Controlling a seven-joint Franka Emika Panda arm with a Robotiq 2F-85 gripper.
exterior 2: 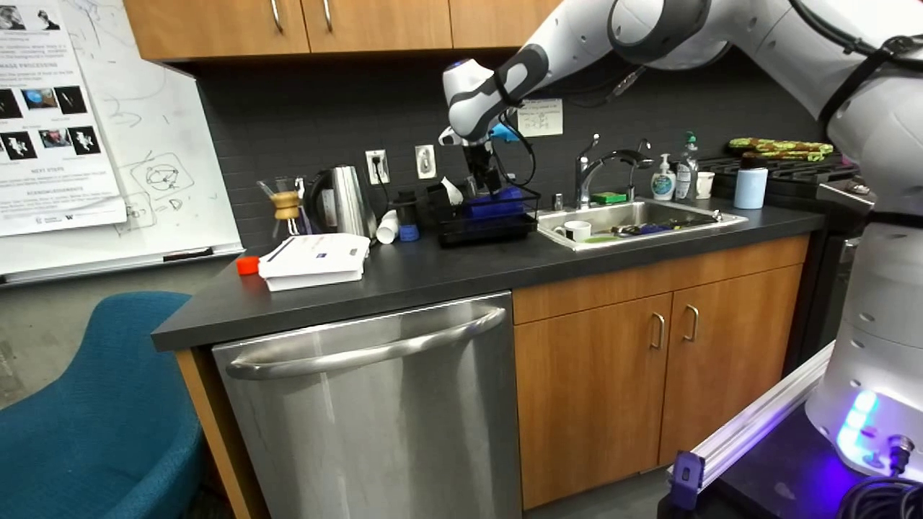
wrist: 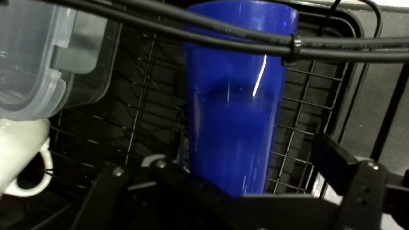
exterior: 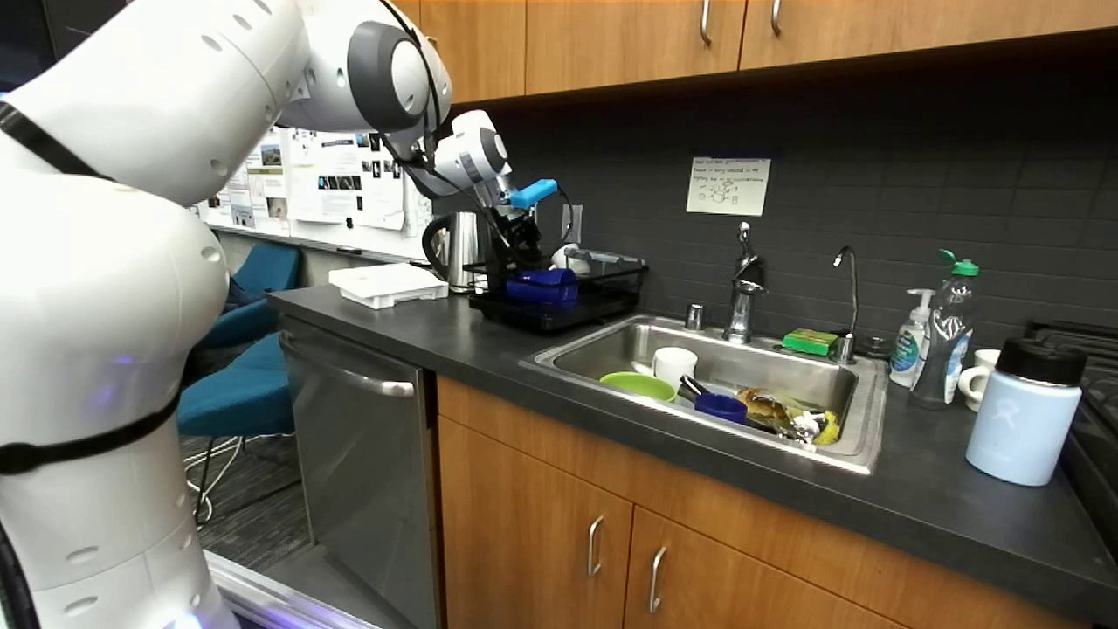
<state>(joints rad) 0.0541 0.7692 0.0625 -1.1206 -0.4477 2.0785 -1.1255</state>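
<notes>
Hanging over the black dish rack (exterior 2: 487, 232), the gripper (wrist: 249, 153) has its fingers spread apart, with a blue cup (wrist: 236, 111) between them that it does not yet grip. The cup lies in the rack, seemingly on its side, its wider end away from the gripper. Rack wires show between it and one finger (wrist: 332, 159), while it sits much closer to the opposite one; whether that one touches is too dark to tell. An uneven squeeze could therefore shove the cup sideways or roll it across the wires. Its smooth, tapering wall might also slip from a grip near the narrow end, and a fingertip set too low could hook on the wires.

A clear plastic tub (wrist: 25, 60) and a white mug (wrist: 19, 142) crowd the same rack, and a cup knocked that way might bump them. Black cables (wrist: 249, 38) cross the wrist view in front of the cup, hiding part of it; they could snag on the rack's edge. In an exterior view, a steel kettle (exterior: 465, 252) stands near the rack, a white box (exterior: 389, 284) beyond it, and the sink (exterior: 867, 419) holds dishes.
</notes>
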